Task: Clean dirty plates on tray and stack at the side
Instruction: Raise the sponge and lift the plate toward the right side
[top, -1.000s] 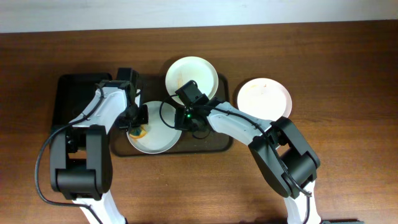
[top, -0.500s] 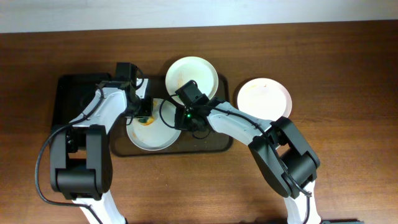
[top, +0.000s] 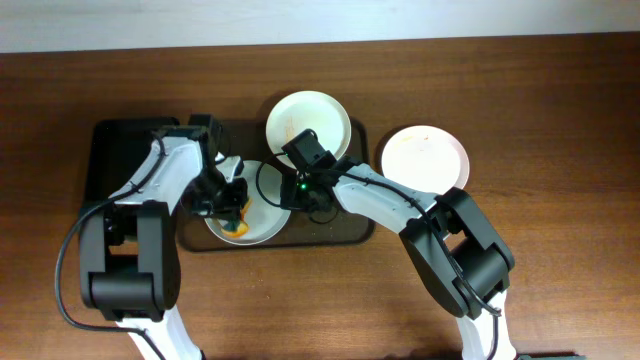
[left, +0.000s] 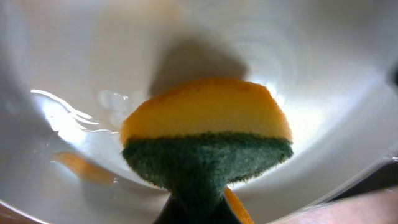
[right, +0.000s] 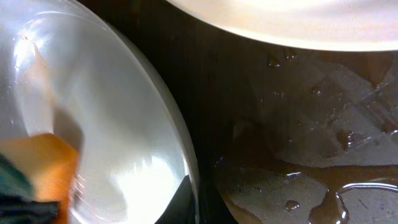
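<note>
A pale plate (top: 262, 212) lies at the front left of the dark brown tray (top: 350, 232). My left gripper (top: 230, 203) is shut on a yellow-and-green sponge (left: 208, 140) and presses it on this plate's wet inside (left: 93, 62), next to an orange smear (left: 81, 168). My right gripper (top: 300, 190) is shut on the plate's right rim (right: 177, 143). A second white plate (top: 308, 122) with an orange streak lies at the tray's back. A third white plate (top: 424, 155) lies on the table to the right of the tray.
A smaller black tray (top: 112, 160) lies at the left, touching the brown tray. The brown tray's floor (right: 298, 143) is wet with droplets. The wooden table (top: 560, 120) surrounds both trays.
My left gripper swept the sponge towards the plate's back left, then back to its front left. The right gripper and all three plates stayed where they were.
</note>
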